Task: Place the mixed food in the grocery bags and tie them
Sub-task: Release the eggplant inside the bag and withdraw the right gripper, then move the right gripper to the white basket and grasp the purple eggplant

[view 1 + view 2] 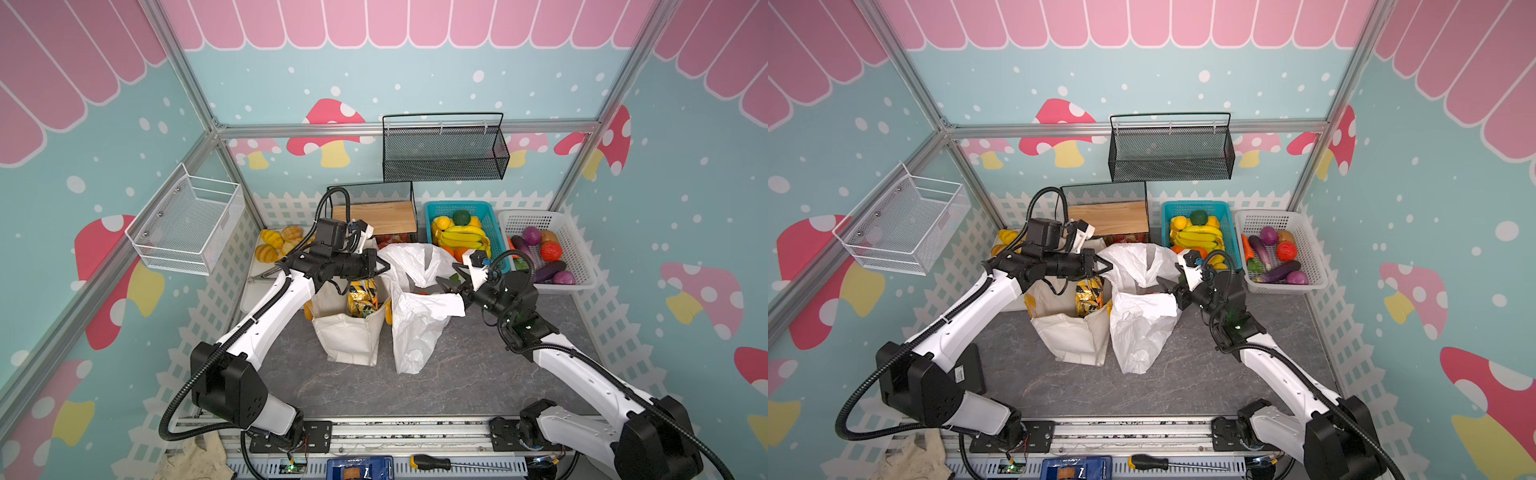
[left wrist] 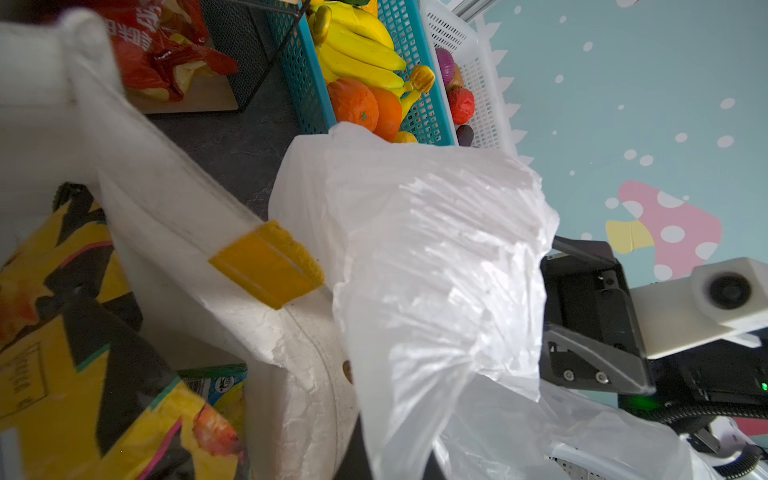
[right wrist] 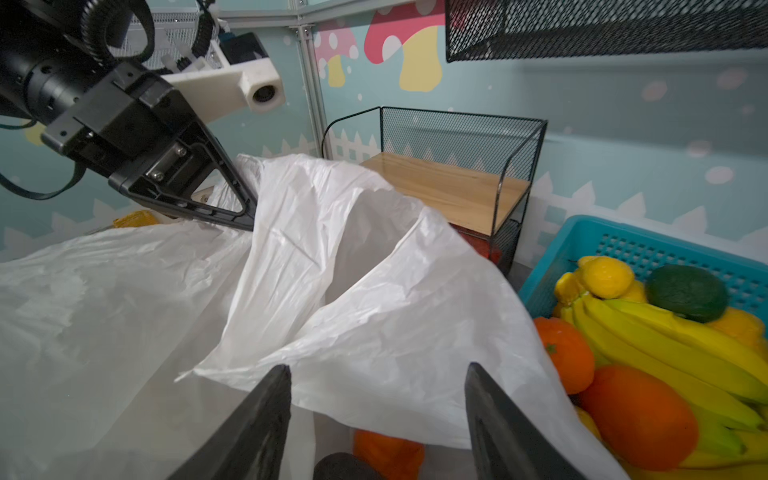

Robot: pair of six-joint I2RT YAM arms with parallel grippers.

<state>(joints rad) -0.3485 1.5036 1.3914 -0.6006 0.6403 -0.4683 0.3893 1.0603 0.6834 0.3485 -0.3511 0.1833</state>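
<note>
White plastic bag (image 1: 415, 332): your L gripper (image 1: 383, 266) clamps far-left rim, props mouth up; R gripper (image 3: 378, 368) jaws spread, empty, mouth just beneath. R nearer.

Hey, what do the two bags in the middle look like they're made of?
The white carrier bag: thin plastic film, semi-glossy and translucent, finely crinkled. The cream tote: probably matte woven canvas; it holds stiff creases, with a yellow patch.
</note>
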